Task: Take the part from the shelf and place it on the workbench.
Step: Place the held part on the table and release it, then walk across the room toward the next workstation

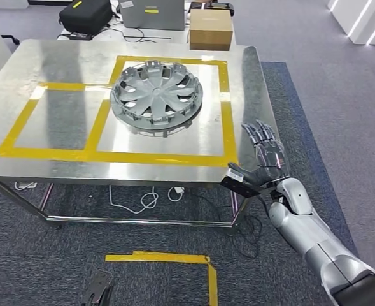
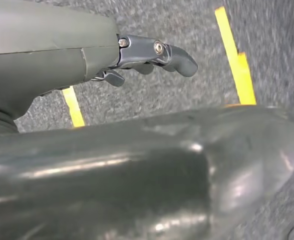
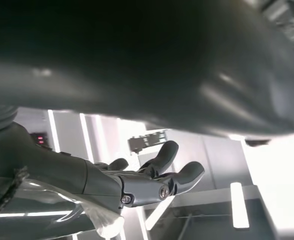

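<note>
Nearest the robot, the left hand (image 2: 145,57) hung low over grey carpet crossed by yellow floor tape (image 2: 237,65), its fingers (image 2: 181,60) loosely extended and holding nothing. Further out, the right hand (image 1: 264,159) stood raised just off the near right corner of the bench (image 1: 55,70), fingers (image 1: 260,134) spread apart and empty, palm turned roughly toward the bench. Beyond it, the part (image 1: 156,95), a grey wheel cover, lay flat on the steel top inside the right-hand square of yellow tape (image 1: 226,108), well apart from those fingers and touched by neither hand. The placing looked done, so the likely trouble lay in the right arm's next move: the hand sat close beside the bench edge, and a careless swing inward could knock the corner or sweep across the top toward the part and shove it over the tape line. The cover's far rim already sat close to the upper tape strip, so little margin was left there. At the far edge stood a cardboard box (image 1: 211,29) and a black bag (image 1: 85,16).
</note>
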`<state>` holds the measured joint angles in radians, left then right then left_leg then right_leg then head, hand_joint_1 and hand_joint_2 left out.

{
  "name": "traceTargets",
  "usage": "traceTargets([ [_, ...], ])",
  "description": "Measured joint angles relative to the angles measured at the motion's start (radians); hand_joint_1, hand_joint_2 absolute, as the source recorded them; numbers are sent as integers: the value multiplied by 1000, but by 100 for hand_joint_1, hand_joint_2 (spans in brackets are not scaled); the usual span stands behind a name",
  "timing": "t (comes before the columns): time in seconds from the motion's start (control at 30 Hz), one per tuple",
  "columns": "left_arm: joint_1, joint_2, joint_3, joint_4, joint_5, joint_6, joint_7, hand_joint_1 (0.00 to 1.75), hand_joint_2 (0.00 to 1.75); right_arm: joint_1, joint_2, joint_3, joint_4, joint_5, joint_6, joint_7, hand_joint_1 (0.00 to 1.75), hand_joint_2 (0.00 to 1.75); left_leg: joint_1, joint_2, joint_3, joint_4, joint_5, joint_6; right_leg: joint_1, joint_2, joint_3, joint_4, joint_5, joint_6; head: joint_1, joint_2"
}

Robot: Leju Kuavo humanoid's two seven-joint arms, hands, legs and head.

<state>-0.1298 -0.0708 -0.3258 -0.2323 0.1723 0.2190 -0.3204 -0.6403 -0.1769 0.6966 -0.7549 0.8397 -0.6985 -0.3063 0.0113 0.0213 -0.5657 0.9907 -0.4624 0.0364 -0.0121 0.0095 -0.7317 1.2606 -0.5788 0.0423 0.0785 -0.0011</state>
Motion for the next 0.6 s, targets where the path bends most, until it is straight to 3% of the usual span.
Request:
traceTargets([
  [0.03,1,0,0,0,0,0,0,0,0,3,0,-1,0,0,0,0,0,0,0,13,-1,0,0,0,-1,-4,-10,26,-1,2,0,0],
  [0.07,2,0,0,0,0,0,0,0,0,5,1,-2,0,0,0,0,0,0,0,26,-1,0,0,0,-1,-8,0,7,18,3,0,0],
  [0.1,1,0,0,0,0,0,0,0,0,6,1,-4,0,0,0,0,0,0,0,38,1,1,-1,-2,-1,-18,31,-51,50,3,0,0],
  [0.17,0,-1,0,0,0,0,0,0,0,3,2,-7,0,3,0,0,0,0,-5,61,2,3,-6,-9,5,-64,110,-199,105,-1,1,0],
  [0.23,1,-1,0,0,1,0,0,0,0,-1,6,-11,-1,11,0,0,0,0,-14,82,1,9,-6,-17,12,-94,146,-267,119,-12,1,0],
  [0.3,2,-1,0,0,2,-1,0,0,0,0,9,-14,-1,36,0,-1,0,0,-17,99,0,14,-5,-24,12,-80,141,-264,123,-23,-1,0],
  [0.33,2,-1,0,0,2,-3,-1,0,0,1,10,-14,-1,52,0,-2,0,0,-16,92,-2,19,-13,-28,10,-72,138,-264,126,-28,-2,0],
  [0.4,3,-1,0,0,3,-6,-4,0,0,-1,9,-13,0,75,0,-6,0,0,-10,43,-20,71,-62,-39,5,-59,131,-266,134,-40,-3,0],
  [0.43,5,-1,0,0,3,-6,-4,0,0,-2,10,-12,0,79,0,-7,0,0,-7,12,-40,129,-102,-43,4,-53,126,-265,138,-44,-6,0],
  [0.5,10,-1,0,0,3,-7,-5,0,0,-2,11,-10,0,82,0,-9,0,0,-6,-12,-87,262,-169,-47,6,-40,115,-264,145,-50,-8,0],
  [0.53,12,-2,0,0,3,-7,-5,0,0,-1,11,-9,1,82,0,-9,0,0,-6,-14,-98,299,-180,-46,7,-34,108,-262,150,-51,-9,0],
  [0.57,14,-2,0,0,4,-7,-5,0,0,-1,11,-8,1,82,0,-9,0,0,-6,-14,-90,296,-171,-44,9,-28,101,-259,155,-52,-9,0],
  [0.6,14,-2,0,0,4,-7,-5,0,0,-2,11,-7,1,82,0,-9,0,0,-6,-14,-64,254,-146,-40,10,-23,94,-257,160,-52,-9,0],
])
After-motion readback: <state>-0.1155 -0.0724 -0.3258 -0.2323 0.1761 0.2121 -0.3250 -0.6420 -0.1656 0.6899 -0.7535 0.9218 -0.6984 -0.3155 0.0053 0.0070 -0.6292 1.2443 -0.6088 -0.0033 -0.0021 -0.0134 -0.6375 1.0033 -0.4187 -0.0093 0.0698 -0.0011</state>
